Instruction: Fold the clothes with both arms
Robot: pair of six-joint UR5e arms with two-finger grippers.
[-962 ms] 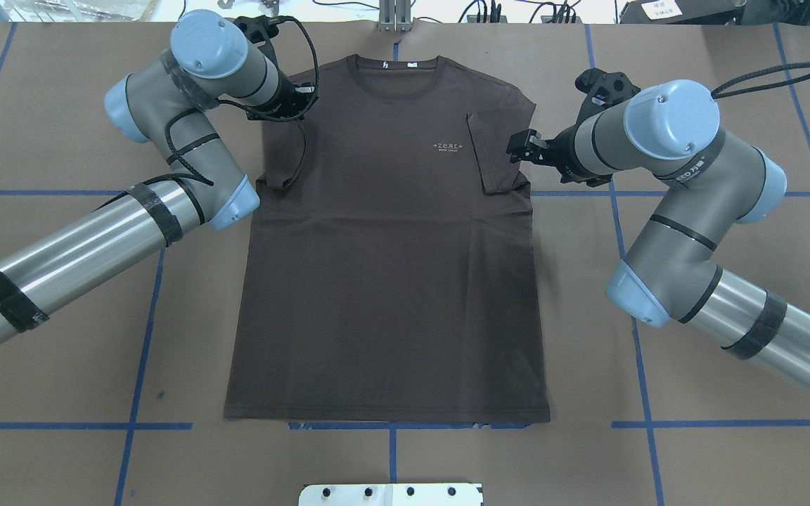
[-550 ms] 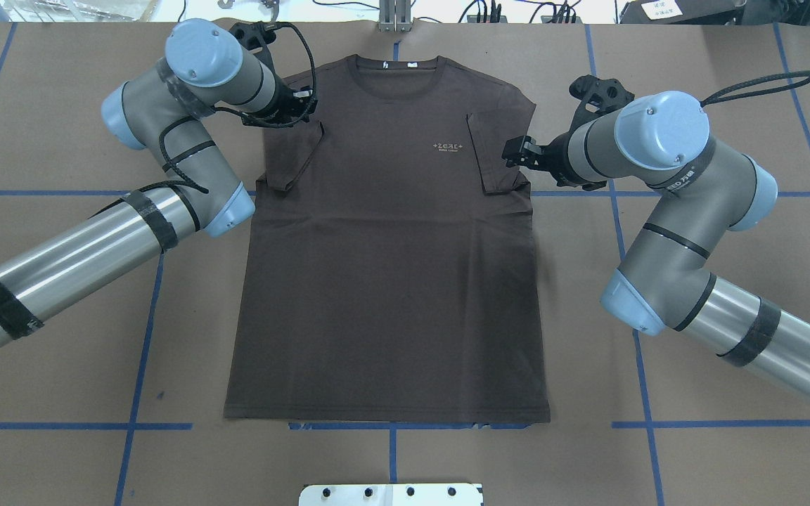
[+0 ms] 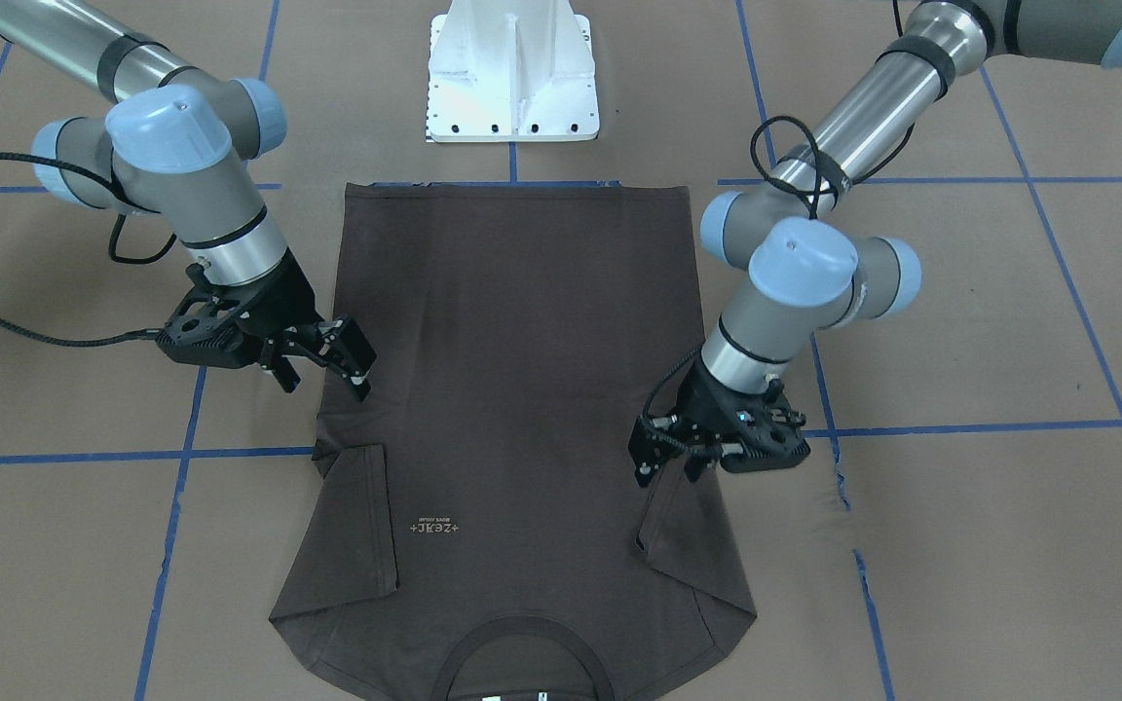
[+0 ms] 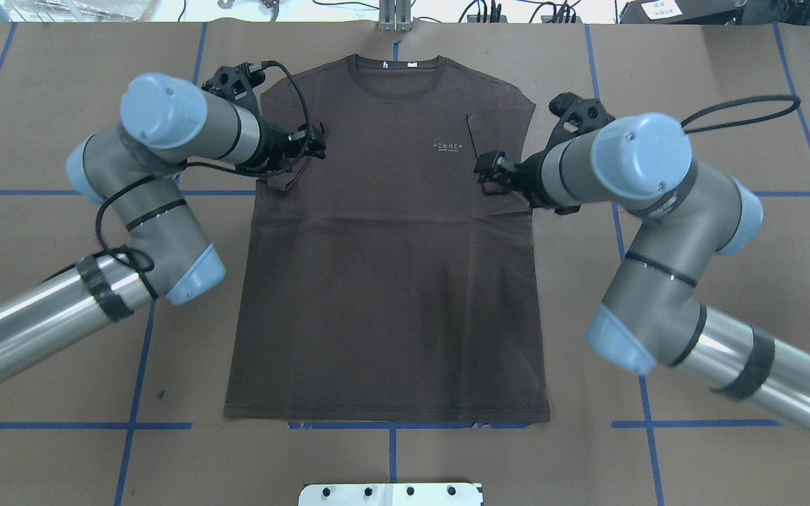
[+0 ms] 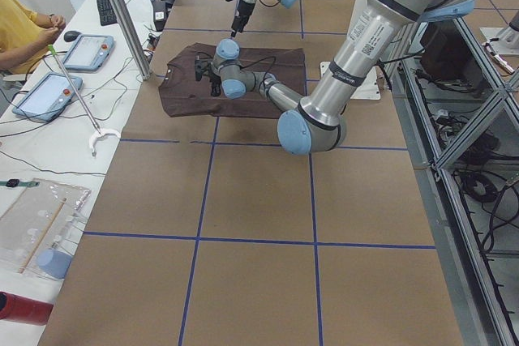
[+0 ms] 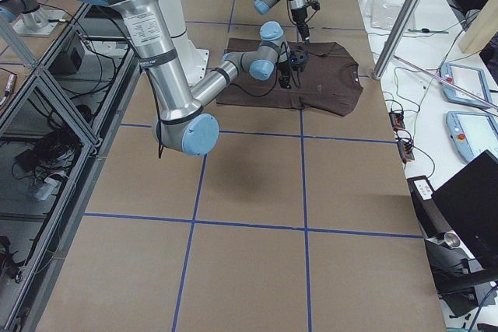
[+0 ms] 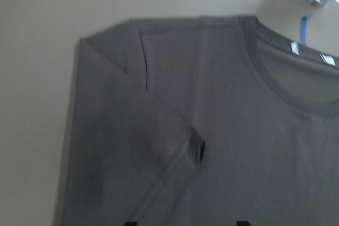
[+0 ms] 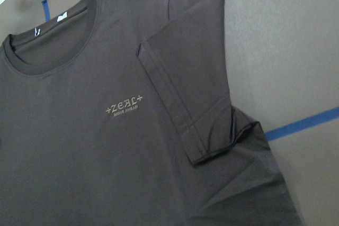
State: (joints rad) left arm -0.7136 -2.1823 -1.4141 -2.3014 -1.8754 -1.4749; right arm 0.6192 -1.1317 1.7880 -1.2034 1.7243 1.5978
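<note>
The table bears one t-shirt; left hand and right hand both gape empty

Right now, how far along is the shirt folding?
Done: left sleeve and right sleeve folded onto the t-shirt. In hand: left gripper and right gripper, both open, are at its side edges. Remaining: the body lies full length, hem unfolded.

A brown paper-covered table is carrying a grid of blue tape lines; a white bench is running along its far side
</note>
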